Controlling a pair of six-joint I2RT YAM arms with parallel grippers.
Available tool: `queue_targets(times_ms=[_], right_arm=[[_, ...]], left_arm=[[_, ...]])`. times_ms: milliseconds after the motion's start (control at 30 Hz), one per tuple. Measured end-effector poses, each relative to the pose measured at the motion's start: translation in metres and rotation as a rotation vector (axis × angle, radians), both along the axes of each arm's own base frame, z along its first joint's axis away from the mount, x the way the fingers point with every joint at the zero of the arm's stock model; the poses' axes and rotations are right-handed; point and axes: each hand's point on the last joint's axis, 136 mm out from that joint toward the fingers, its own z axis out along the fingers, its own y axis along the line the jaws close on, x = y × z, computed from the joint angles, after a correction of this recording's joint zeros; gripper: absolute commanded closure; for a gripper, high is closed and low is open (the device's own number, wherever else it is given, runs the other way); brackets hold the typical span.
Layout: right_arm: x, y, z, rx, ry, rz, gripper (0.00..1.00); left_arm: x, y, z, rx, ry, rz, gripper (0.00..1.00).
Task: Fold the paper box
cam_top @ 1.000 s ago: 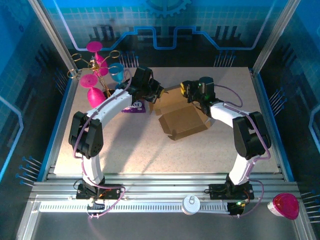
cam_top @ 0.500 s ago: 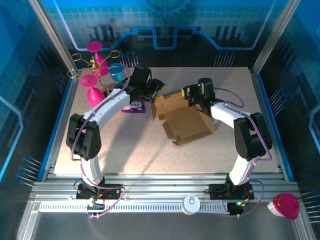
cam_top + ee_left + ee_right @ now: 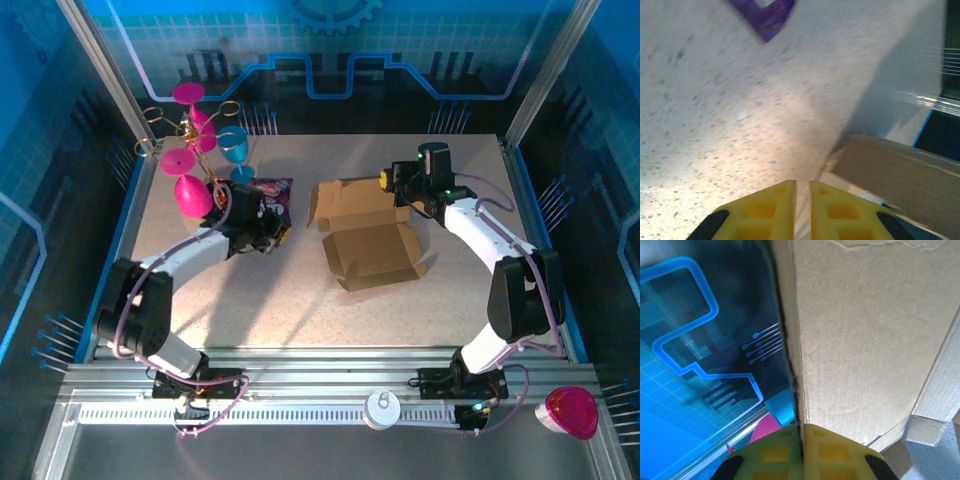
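From above, the paper box lies open mid-counter with its rear flap raised. The right claw is at the box's far right corner, on that flap. The left claw hangs left of the box, apart from it, near a purple snack packet.

At the left wrist, the left claw is all but closed on nothing, with the box to its right.

At the right wrist, the right claw clenches the box's flap edge. To fold well, it should probably swing the flap about its crease, not drag it, while the left claw pins the base.
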Motion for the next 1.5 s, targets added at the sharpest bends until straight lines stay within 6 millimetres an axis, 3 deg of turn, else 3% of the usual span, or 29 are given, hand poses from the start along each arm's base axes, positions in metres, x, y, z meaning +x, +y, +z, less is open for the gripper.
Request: queue_targets(times_ms=[100, 367, 533, 800, 1133, 1500], right_arm=[[0.000, -0.006, 0.000, 0.015, 0.024, -0.022, 1.00], [0.004, -0.019, 0.009, 0.054, 0.048, -0.059, 1.00], [0.003, -0.027, 0.006, 0.070, 0.074, -0.085, 1.00], [0.005, -0.036, 0.007, 0.097, 0.089, -0.115, 1.00], [0.005, -0.033, 0.009, 0.116, 0.093, -0.110, 1.00], [0.006, -0.033, 0.011, 0.123, 0.089, -0.112, 1.00]], left_arm=[[-0.003, -0.013, -0.028, -0.041, 0.020, -0.011, 0.89], [0.029, -0.038, -0.045, -0.210, -0.097, 0.053, 0.84], [0.043, -0.055, -0.041, -0.302, -0.166, 0.064, 0.77], [0.048, -0.077, -0.027, -0.407, -0.230, 0.056, 0.65], [0.053, -0.082, -0.016, -0.431, -0.255, 0.052, 0.58], [0.053, -0.083, -0.017, -0.416, -0.259, 0.043, 0.54]])
